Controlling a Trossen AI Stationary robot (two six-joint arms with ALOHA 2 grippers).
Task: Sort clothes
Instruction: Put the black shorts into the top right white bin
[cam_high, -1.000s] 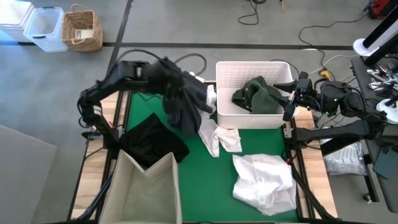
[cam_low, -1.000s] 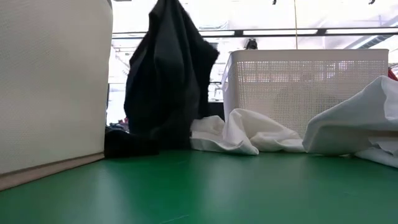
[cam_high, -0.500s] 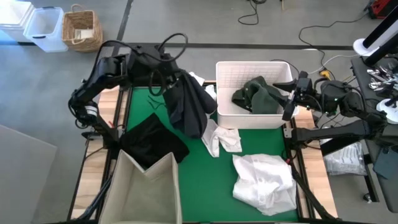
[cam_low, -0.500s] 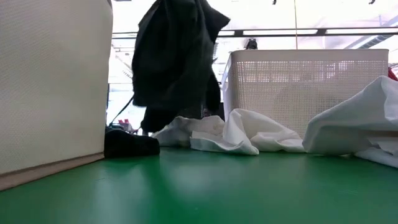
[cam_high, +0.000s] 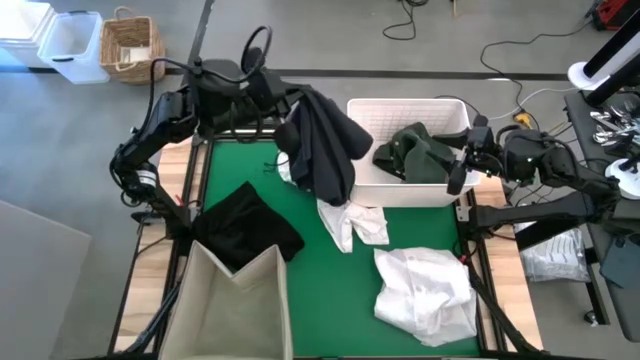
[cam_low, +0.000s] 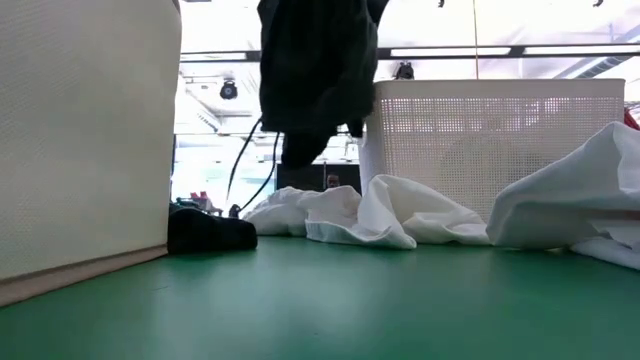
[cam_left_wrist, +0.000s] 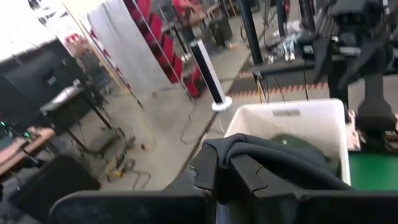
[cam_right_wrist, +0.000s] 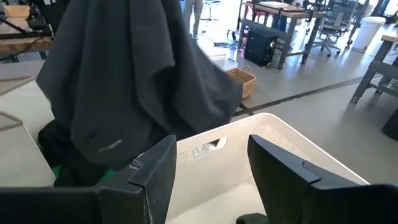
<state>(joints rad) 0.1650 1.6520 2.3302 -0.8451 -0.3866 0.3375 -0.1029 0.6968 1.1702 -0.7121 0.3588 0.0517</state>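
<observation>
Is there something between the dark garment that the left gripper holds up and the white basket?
Nothing visible blocks it. The left gripper holds the dark garment clear above the table, its edge already at the white basket. The basket is open on top, with a dark green garment inside.

Left gripper (cam_left_wrist: 233, 180): fingertips buried in folds of dark shirt (cam_high: 322, 140), contact point unseen from above.
Low view: dark shirt cut off by top edge, holder out of frame.
Beige bin (cam_high: 235, 310): lower part cut by high view's bottom edge.
Green garment (cam_high: 412, 152): underside hidden inside white basket (cam_high: 405, 110).
Right wrist view: basket floor mostly hidden behind own fingers (cam_right_wrist: 155, 171).
</observation>
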